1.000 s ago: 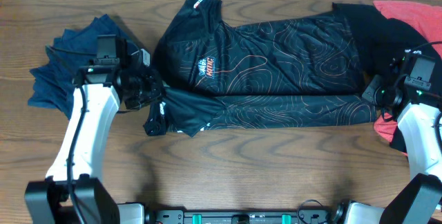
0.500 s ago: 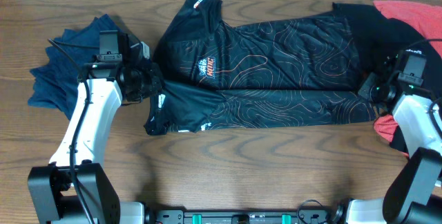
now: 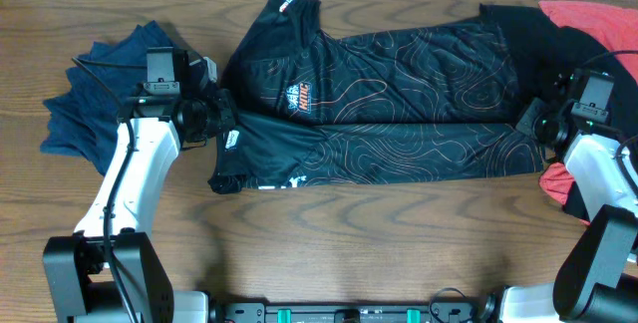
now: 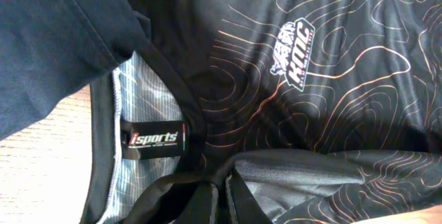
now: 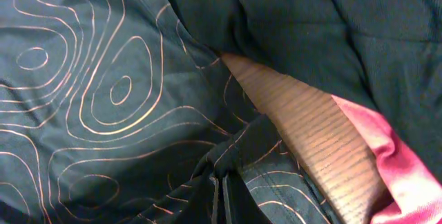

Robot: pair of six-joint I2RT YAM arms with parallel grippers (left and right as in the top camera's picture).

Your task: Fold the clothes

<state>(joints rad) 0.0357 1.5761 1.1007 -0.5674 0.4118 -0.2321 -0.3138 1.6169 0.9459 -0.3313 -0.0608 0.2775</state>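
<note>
The left gripper pinches the jersey's folded lower edge near its collar, and the right gripper nips the opposite hem (both jaws pressed tight on cloth). Both arms reach inward, low over the table, with the jersey lying stretched between them.

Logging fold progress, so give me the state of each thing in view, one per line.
black jersey: spread out, near long edge doubled over, pinched at both ends.
left gripper: shut on the jersey's collar end.
right gripper: shut on the jersey's hem end.
navy garment: crumpled, unfolded.
plain black garment: bunched, unfolded.
red garment: bunched, partly under the black one.
</note>
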